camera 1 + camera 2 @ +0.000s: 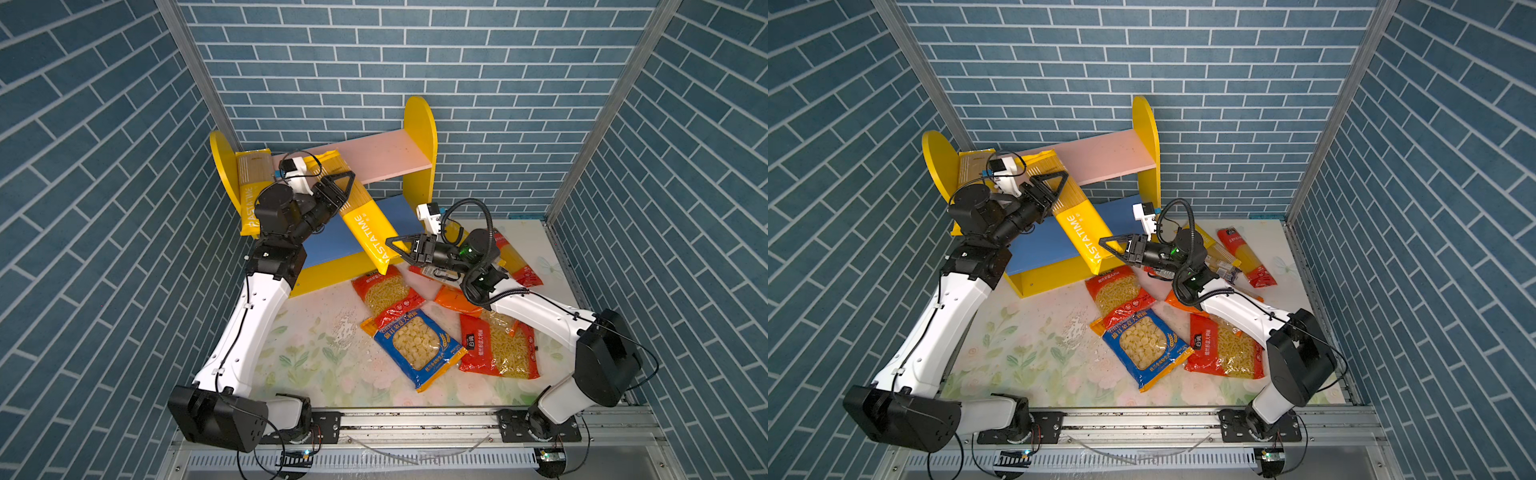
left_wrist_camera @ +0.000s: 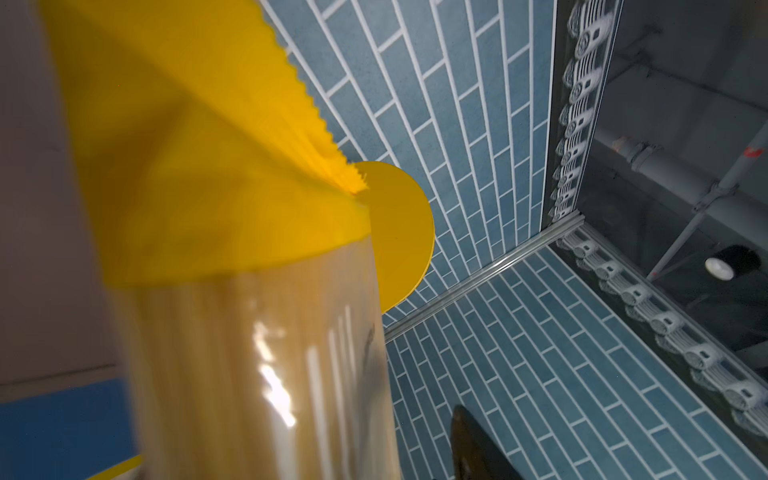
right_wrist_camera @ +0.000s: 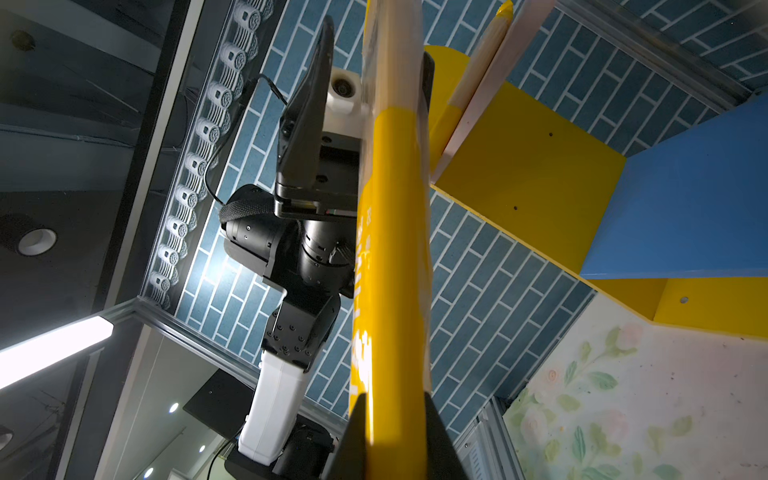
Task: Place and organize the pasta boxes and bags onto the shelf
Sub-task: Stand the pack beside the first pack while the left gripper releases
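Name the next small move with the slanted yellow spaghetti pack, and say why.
Probably draw the left gripper back off the yellow spaghetti pack: its jaws stand open around the upper part, while the right gripper clamps the lower end. The top end is over the pink board, so the right could steer it alone.

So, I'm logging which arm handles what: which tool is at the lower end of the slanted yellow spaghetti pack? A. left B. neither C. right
C: the right tool clamps the lower end of the yellow spaghetti pack, while the left tool sits higher up its length.
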Available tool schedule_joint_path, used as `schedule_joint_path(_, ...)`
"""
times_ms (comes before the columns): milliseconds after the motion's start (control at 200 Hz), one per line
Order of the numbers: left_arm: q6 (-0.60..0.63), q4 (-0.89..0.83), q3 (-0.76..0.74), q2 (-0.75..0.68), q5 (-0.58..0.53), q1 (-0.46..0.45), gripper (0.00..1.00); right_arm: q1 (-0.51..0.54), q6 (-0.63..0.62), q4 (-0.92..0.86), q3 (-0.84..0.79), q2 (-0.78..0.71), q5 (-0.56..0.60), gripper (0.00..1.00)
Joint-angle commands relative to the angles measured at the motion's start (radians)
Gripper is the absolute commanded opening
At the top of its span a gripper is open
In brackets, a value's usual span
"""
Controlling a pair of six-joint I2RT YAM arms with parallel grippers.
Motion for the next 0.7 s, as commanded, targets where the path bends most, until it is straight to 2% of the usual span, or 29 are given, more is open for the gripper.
schedule_joint_path(0,0.019,0.028,-0.017,-0.055,0.009,-0.004,0.69,-0.004,0.012,0.039,0.169,0.010,0.082,0.05)
schedule_joint_path(110,0.019,0.032,-0.083,-0.107,-0.002,-0.006,0.76,-0.008,0.006,-0.073,0.289,0.045,0.113,0.02)
schedule_joint_path(200,0.033,0.036,-0.151,-0.164,-0.020,-0.024,0.79,-0.010,0.003,-0.185,0.389,0.084,0.145,0.00)
schedule_joint_path(330,0.148,-0.056,-0.219,-0.253,-0.089,-0.107,0.79,-0.010,0.015,-0.315,0.529,0.161,0.193,0.00)
schedule_joint_path(555,0.364,-0.253,-0.376,-0.422,-0.331,-0.270,0.78,0.007,0.049,-0.417,0.732,0.287,0.248,0.00)
schedule_joint_path(695,0.421,-0.331,-0.507,-0.509,-0.511,-0.384,0.76,0.051,0.052,-0.482,0.879,0.376,0.251,0.00)
